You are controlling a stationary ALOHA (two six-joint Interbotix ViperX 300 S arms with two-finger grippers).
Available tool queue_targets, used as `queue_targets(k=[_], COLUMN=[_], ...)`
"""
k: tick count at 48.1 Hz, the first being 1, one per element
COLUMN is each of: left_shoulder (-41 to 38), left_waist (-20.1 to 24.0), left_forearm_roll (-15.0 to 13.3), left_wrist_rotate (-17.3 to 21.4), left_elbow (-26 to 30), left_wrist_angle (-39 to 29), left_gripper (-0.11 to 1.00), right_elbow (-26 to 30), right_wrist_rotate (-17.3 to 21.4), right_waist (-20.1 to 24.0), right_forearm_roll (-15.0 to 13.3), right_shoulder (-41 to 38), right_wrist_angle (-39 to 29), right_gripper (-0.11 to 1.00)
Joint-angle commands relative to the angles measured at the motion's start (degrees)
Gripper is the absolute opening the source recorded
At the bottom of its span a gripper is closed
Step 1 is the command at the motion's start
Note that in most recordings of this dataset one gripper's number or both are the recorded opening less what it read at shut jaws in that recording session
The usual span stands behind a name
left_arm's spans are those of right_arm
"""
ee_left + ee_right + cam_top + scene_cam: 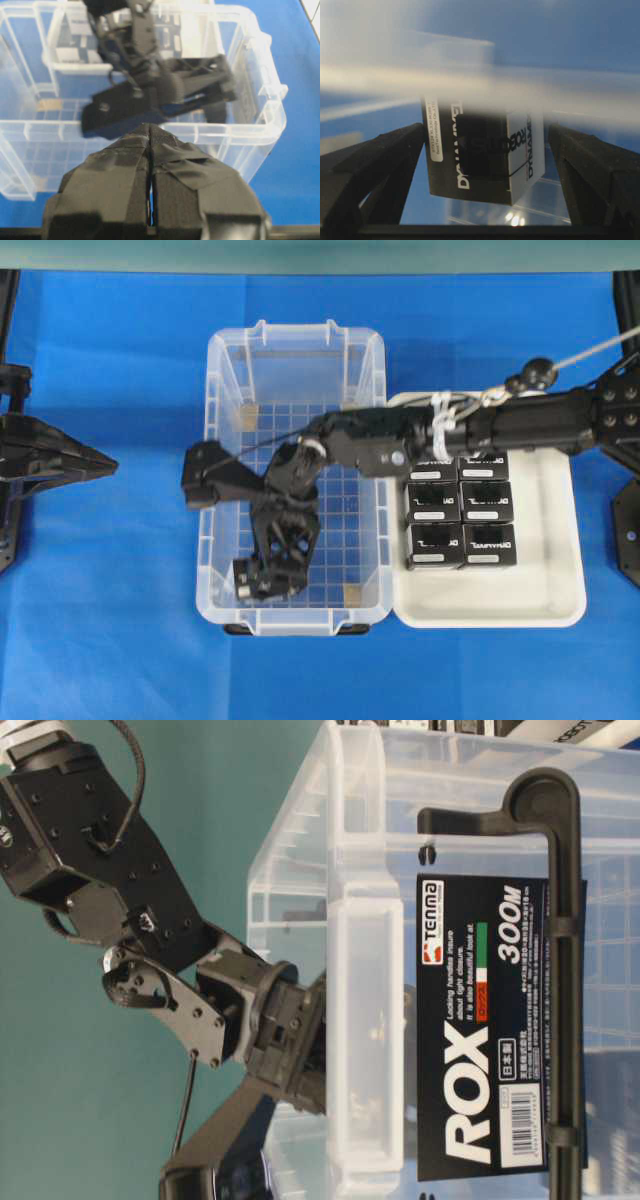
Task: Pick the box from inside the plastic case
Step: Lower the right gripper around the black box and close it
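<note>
My work surface is a blue cloth-covered table (110,620) with a teal wall behind it. In the overhead view, the large clear rectangular plastic case (215,540) with a grid-patterned floor sits at centre. Just beside it on the right is a shallow white tray (545,585) holding identical small black cartons (461,523) in rows. My right arm reaches across the tray into the case; the right gripper (268,575) points down toward the case's near-left corner, and I see the small black box (250,580) only partly under it. The left gripper (85,462) rests well apart at the left edge, over the cloth.

In the table-level view, the case wall (360,1050) fills the right half of the frame with a black label reading ROX (480,1030), and the right arm's wrist hangs just behind the rim.

In the left wrist view, the left gripper (151,150) has its taped fingers pressed together, pointing at the case (260,125) with the right arm inside it.

In the right wrist view, the right gripper (485,150) stands spread wide, a finger on either side of the box (480,155), neither touching it. The box, black with white lettering and a white label strip, rests on the case floor.
</note>
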State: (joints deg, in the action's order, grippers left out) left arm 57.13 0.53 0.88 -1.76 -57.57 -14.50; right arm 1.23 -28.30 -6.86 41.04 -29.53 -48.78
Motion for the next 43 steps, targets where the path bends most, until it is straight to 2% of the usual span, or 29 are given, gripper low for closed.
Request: queue_targets(k=[1,9,27,39,43], left_shoulder=[-0.5,-0.4,-0.5,-0.4,-0.4], left_waist=[0.0,0.0,0.0,0.0,0.0], left_forearm_roll=[0.1,0.1,0.0,0.1,0.1], left_wrist_rotate=[0.1,0.1,0.1,0.0,0.0], left_elbow=[1.2,1.2,1.1,1.1,1.1], left_wrist_angle=[0.3,0.3,0.3,0.3,0.3], left_gripper=[-0.04,-0.04,-0.04,-0.04,-0.04], right_elbow=[0.0,0.4,-0.4,-2.0,-2.0], right_wrist_rotate=[0.0,-0.1,-0.1,0.6,0.6], right_waist=[-1.2,-1.7,1.2,1.1,1.1], right_forearm_roll=[-0.6,-1.2,-1.9,-8.0,-9.1], right_shoulder=[0.2,0.4,0.0,-0.3,-0.2], right_wrist_angle=[-0.3,-0.8,0.5,3.8,4.4], right_gripper=[0.99,0.99,0.99,0.99,0.97])
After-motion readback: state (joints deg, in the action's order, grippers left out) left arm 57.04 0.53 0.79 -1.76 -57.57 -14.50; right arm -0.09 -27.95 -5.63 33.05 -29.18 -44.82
